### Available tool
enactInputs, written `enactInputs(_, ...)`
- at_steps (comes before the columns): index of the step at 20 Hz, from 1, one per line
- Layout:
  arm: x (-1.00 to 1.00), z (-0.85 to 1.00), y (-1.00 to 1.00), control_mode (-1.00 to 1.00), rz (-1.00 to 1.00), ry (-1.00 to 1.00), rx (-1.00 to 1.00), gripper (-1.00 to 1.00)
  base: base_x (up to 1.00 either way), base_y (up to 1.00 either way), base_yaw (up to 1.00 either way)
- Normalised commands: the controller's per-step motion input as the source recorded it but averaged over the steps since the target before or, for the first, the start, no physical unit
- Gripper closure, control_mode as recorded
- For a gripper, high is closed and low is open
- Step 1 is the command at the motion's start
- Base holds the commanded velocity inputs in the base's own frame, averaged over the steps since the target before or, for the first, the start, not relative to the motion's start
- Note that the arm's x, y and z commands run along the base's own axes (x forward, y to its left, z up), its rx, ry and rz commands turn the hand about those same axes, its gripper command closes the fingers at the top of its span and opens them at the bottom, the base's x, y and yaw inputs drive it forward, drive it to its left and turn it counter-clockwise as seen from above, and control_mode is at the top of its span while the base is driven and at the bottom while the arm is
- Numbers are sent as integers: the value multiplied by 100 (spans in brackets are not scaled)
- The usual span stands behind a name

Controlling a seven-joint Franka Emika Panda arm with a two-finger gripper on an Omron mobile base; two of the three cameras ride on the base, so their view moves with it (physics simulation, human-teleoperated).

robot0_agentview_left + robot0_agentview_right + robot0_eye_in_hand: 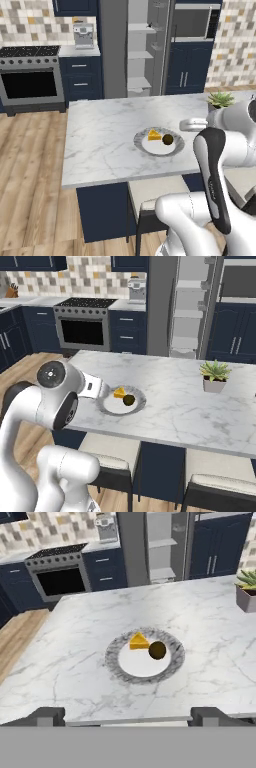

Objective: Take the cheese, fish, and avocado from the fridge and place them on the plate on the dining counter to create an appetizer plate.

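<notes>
On the marble dining counter [100,145] lies the round plate [176,146] with its grey speckled rim. The yellow-orange cheese wedge [138,641] sits on its far-left part, and the dark avocado [157,650] rests just right of the wedge. Both also show on the plate [106,405] in the right base view. My gripper [129,717] hangs above the counter's near edge, short of the plate, open with nothing between its fingertips [46,715]. The fridge [140,50] stands open behind the counter, its pale shelves showing. The fish is out of view.
A potted green plant [215,376] stands on the counter to the right of the plate. Stools [105,463] are tucked under the near edge. A stove [31,75] and a coffee machine [83,36] line the back wall.
</notes>
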Motion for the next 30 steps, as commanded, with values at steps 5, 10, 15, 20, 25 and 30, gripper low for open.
enactInputs(5, -6, 14, 12, -100, -1, 15, -6, -100, 0, 0, 0)
enactInputs(10, 5, 0, 11, -100, -7, 11, -3, -100, 0, 0, 0)
enactInputs(15, -1, 3, 0, -100, -6, 9, 0, -100, 0, 0, 0)
enactInputs(20, 0, 0, 0, 100, -3, 2, 0, -100, 0, 0, 0)
enactInputs(25, 0, 0, 0, 100, 0, 0, 0, -100, -51, 4, 0)
enactInputs(30, 0, 0, 0, 100, 0, 0, 0, -100, -14, 61, 0)
